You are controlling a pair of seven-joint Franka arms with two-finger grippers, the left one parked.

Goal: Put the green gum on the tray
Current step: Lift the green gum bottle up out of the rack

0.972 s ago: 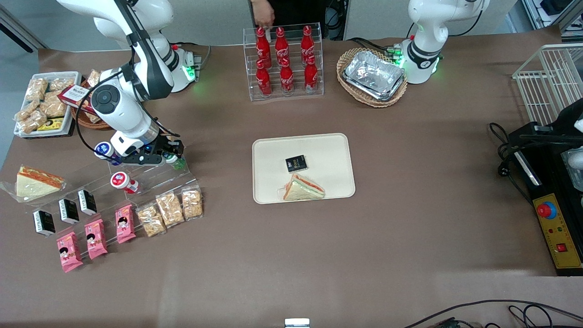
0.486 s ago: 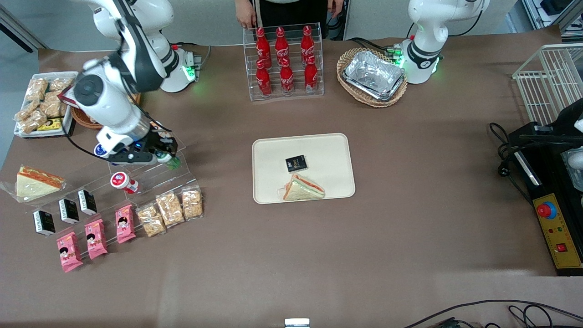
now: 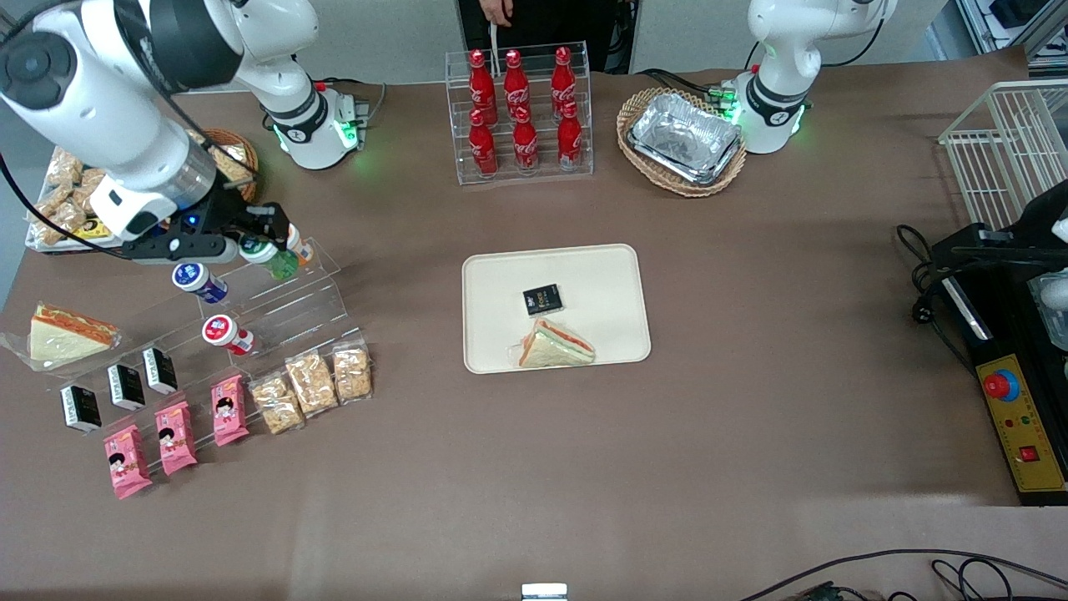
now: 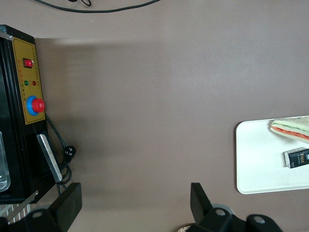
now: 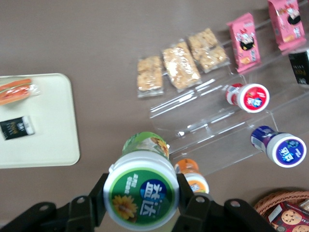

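one gripper (image 3: 265, 244) | jaws clamped on green gum (image 5: 141, 193) | raised above clear rack (image 3: 284, 305) | tray (image 3: 617, 275) well apart

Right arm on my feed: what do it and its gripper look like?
The right arm has glossy white shells with black joint bands and a black cable looping alongside. Its base ring glows green. The gripper is black, with a small blue light on the wrist.

Six cola bottles (image 3: 521, 113) stand in a clear rack (image 3: 523, 171).

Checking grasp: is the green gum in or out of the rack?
Out: green gum hangs clamped in the pincer above the clear rack.
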